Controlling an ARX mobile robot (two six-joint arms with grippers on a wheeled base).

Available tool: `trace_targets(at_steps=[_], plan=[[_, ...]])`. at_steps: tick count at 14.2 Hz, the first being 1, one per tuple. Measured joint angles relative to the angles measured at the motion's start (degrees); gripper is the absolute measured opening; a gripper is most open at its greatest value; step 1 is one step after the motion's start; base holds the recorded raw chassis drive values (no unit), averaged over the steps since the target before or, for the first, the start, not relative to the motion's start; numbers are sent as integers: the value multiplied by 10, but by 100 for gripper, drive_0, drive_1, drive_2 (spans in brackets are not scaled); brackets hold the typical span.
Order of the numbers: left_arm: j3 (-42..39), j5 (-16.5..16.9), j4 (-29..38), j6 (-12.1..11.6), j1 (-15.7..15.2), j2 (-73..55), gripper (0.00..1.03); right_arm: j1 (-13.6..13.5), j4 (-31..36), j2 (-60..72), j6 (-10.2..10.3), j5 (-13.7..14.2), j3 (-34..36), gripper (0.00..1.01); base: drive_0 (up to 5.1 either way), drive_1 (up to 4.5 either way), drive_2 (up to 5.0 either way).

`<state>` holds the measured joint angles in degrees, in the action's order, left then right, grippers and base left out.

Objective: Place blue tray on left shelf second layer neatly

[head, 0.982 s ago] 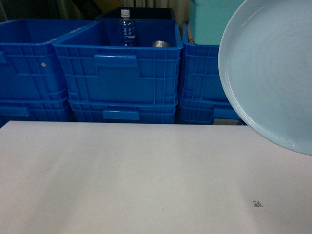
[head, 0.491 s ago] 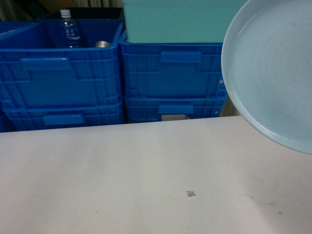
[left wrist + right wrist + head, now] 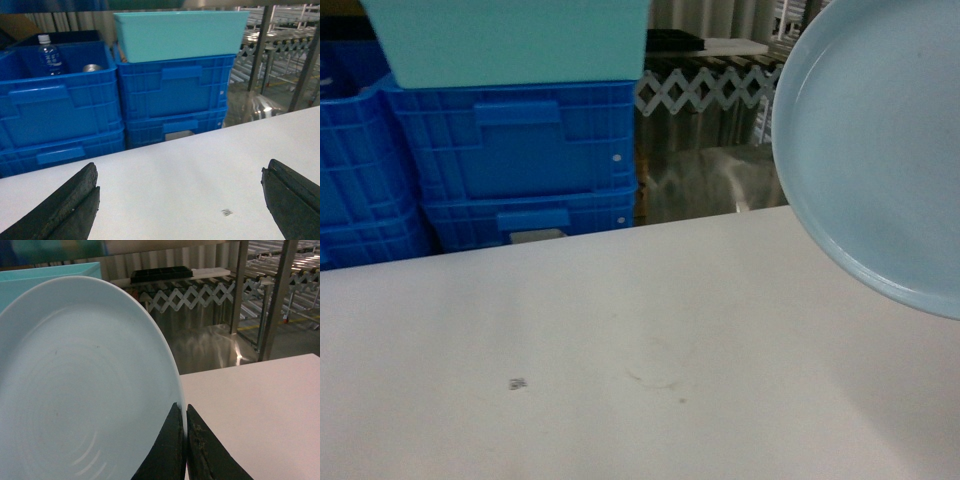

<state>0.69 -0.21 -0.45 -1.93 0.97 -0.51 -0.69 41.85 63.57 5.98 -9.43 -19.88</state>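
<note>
The blue tray (image 3: pixel 880 150) is pale blue and glossy, held up on edge at the right of the head view, above the white table (image 3: pixel 620 330). In the right wrist view the tray (image 3: pixel 75 380) fills the left half, and my right gripper (image 3: pixel 182 406) is shut on its rim, one finger on each side. My left gripper (image 3: pixel 182 164) is open over the table (image 3: pixel 175 170) with nothing between its fingers. Steel posts (image 3: pixel 275 300) of a rack stand beyond the table; I cannot tell which tier is the left shelf second layer.
Stacked dark-blue crates (image 3: pixel 520 150) with a teal box (image 3: pixel 510 40) on top stand behind the table's far edge. One crate holds a water bottle (image 3: pixel 50 55) and a can (image 3: pixel 92 67). An accordion roller conveyor (image 3: pixel 185 295) crosses the shiny floor further back.
The head view has swung right: the crates and teal box slid left in view, and the conveyor and steel floor came in. The tray keeps its place at the right, still gripped.
</note>
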Motion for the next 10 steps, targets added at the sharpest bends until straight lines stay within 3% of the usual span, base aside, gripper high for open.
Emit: trace_targets(at_steps=[6,9,10], plan=[[0,0,0,0,0,0,98,0,1,0,0,0,0,2,329,-369,-369],[0,2,1,0,0,0,98,3,0,0,0,2,0,2,-138,-138,-138],[0,2,1,0,0,0,98,3,-1,0,0,2,0,2,179,-87,-554]])
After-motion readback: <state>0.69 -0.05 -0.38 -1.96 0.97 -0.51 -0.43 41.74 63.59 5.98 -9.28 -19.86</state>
